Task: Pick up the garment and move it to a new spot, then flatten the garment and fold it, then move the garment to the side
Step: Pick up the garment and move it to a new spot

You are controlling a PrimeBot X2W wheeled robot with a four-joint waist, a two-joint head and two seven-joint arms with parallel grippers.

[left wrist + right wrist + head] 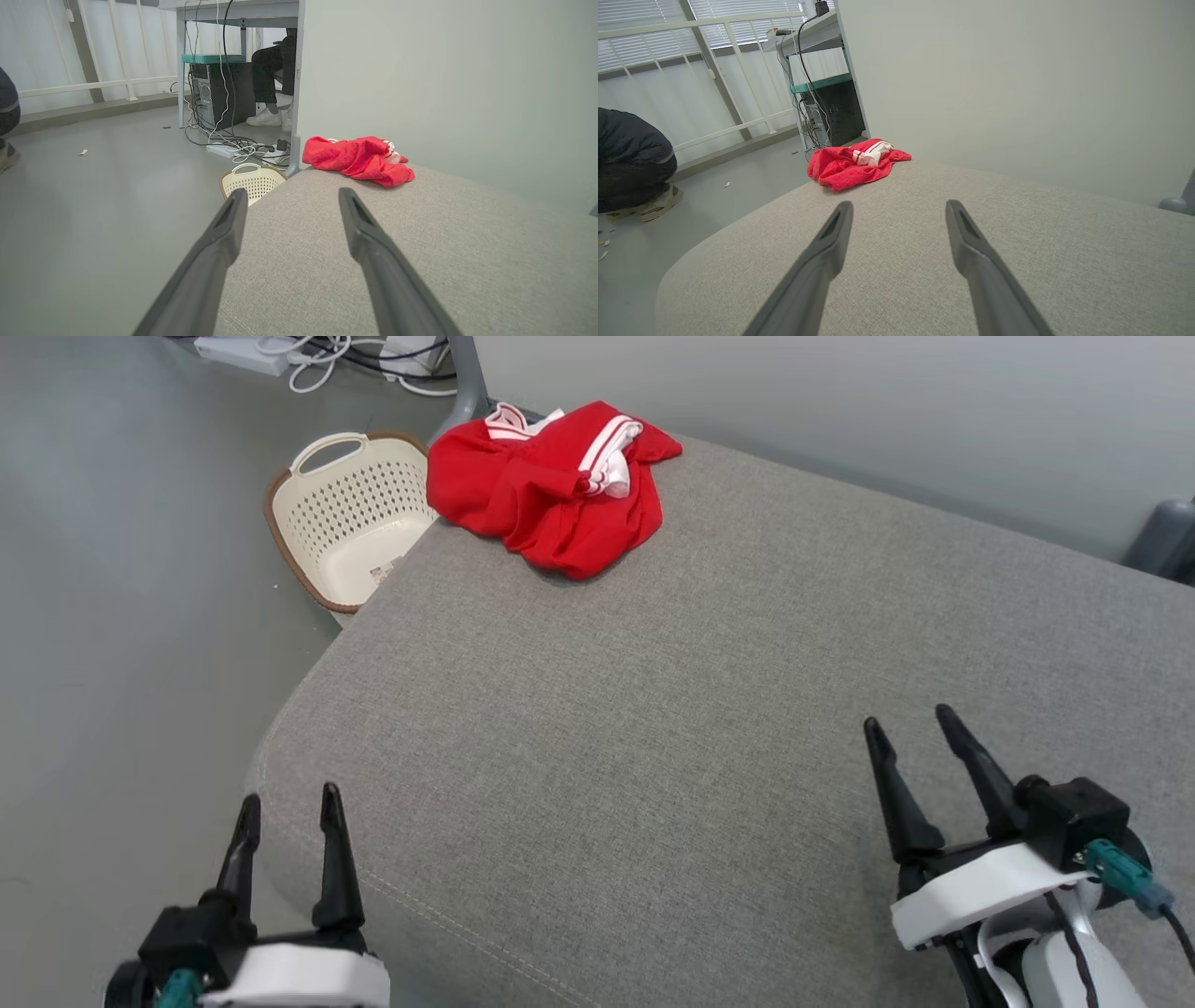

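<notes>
garment of crumpled red cloth with white stripes (551,495) lies at the far left corner of the grey upholstered cushion (653,709), well ahead of the left gripper (289,793) and right gripper (907,717), both spread wide and empty, the left looking slightly nearer.

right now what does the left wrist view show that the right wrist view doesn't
Left wrist view, not the right: a cream perforated plastic basket, a white power strip, and a seated person's legs under the white desk.
Right wrist view, not the left: slatted window blinds and most of a crouching person in dark clothes, a sliver at the left wrist view's edge.
Both: the crumpled red garment with white trim, the grey fabric cushion, the black computer tower, and open fingers: left gripper, right gripper.
</notes>
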